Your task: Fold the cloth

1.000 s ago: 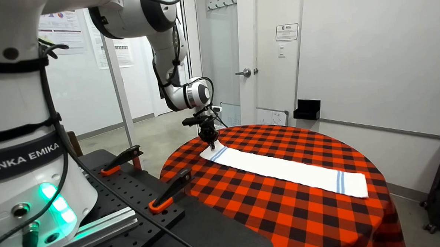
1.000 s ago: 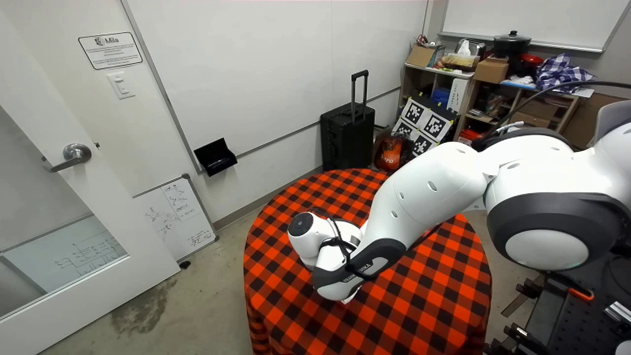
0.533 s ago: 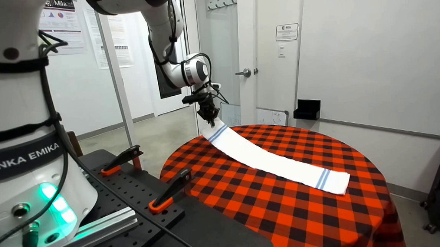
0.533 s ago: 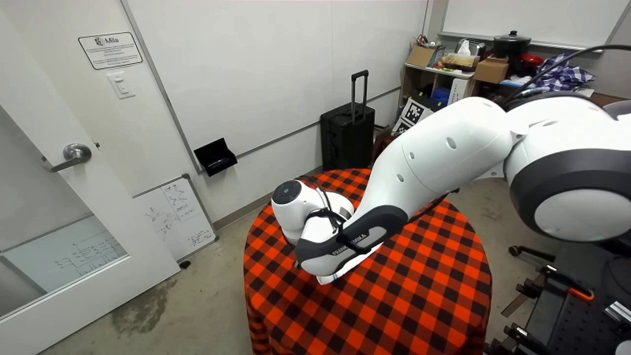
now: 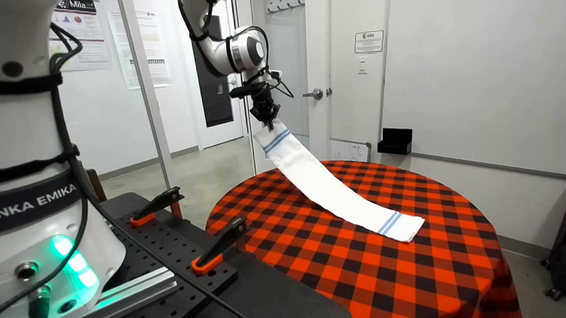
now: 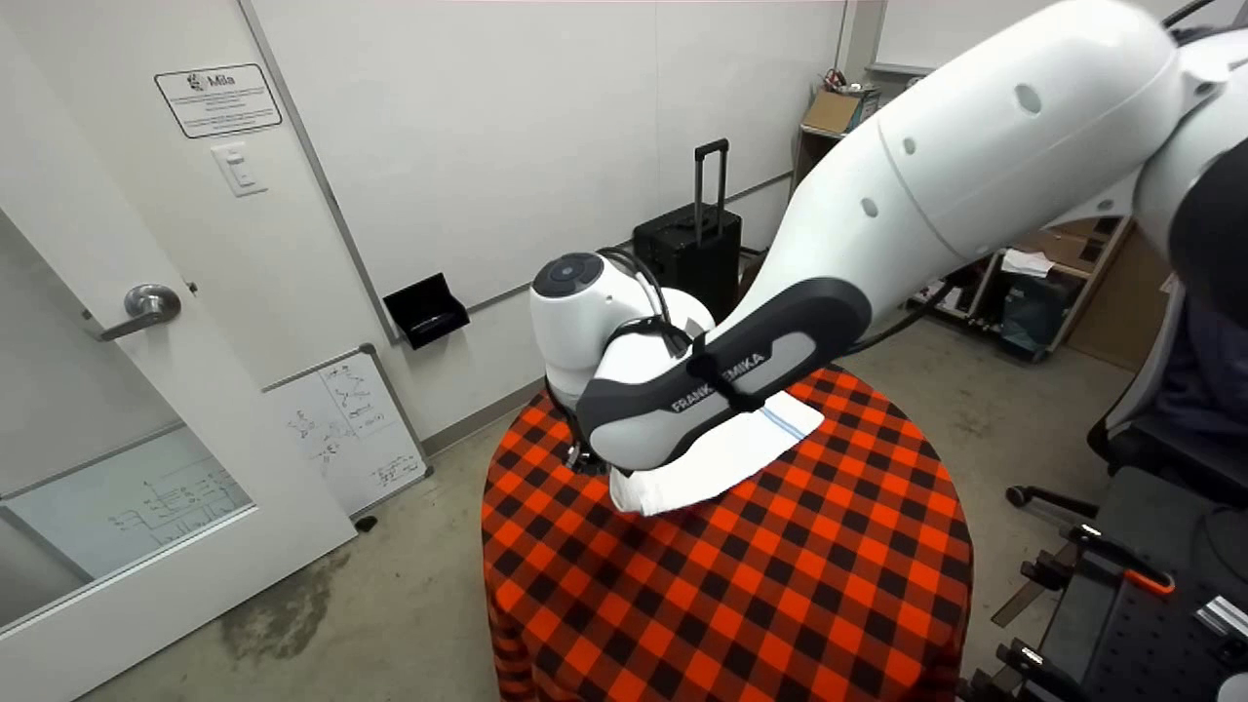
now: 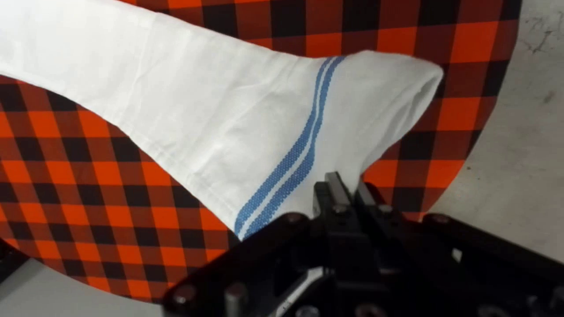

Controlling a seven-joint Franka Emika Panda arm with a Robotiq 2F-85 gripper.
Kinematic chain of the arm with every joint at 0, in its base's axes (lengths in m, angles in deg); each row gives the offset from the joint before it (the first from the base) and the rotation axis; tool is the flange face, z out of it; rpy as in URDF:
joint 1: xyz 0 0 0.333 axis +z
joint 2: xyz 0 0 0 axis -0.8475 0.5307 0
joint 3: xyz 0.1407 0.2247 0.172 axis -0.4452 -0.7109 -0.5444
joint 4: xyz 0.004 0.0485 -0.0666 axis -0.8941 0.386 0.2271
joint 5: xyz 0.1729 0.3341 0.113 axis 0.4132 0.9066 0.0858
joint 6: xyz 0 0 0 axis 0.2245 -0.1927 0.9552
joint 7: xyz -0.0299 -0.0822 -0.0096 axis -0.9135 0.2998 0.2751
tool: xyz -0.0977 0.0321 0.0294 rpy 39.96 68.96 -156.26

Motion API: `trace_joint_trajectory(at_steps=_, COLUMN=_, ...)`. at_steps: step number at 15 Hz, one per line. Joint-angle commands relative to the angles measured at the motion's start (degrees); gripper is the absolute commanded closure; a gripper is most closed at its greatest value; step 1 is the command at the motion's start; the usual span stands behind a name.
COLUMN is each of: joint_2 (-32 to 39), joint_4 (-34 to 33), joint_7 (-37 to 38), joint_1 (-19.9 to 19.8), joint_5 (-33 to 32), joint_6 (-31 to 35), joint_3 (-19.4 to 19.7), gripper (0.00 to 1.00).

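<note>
Downward, cloth (image 5: 315,179) slopes from the pincer (image 5: 270,126).

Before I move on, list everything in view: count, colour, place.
towel: 1, white with blue stripes, one end raised, the other on the tablecloth
tablecloth: 1, red-and-black checked, under the towel
bench: 1, black, foreground
clamps: 2, black and orange, on the bench
sign: 1, white, on the wall
light switch: 1, white, below the sign
holder: 1, black, on the wall
suitcase: 1, black, by the wall
whiteboards: at least 3, white, mounted or leaning
doors: at least 2, white, background
posters: 2, mostly white, background
chair: 1, grey and black, near the bench
shelf items: count unclear, mixed colours, background
arm: 1, white and black, over the tablecloth
jaws: 1 pair, black, closed on the towel's raised end
</note>
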Motion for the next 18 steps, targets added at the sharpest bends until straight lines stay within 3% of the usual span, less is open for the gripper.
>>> trace_joint_trajectory(at_steps=1, joint_2=-12.6, joint_4=9.7, joint_7=-6.9, joint_1=-2.0, joint_5=1.3, joint_6=-1.1, joint_3=-3.6, gripper=0.99)
trace_joint_trajectory(at_steps=7, joint_2=-25.3, joint_4=14.7, joint_7=-13.9, joint_1=-6.3, joint_5=4.7, joint_6=-5.4, joint_3=-7.7, gripper=0.99)
trace_joint_trajectory(at_steps=18, joint_2=-32.1, joint_4=24.2, joint_7=-13.0, joint_1=-11.3, joint_5=-9.2, joint_6=-6.5, joint_3=-1.7, gripper=0.99)
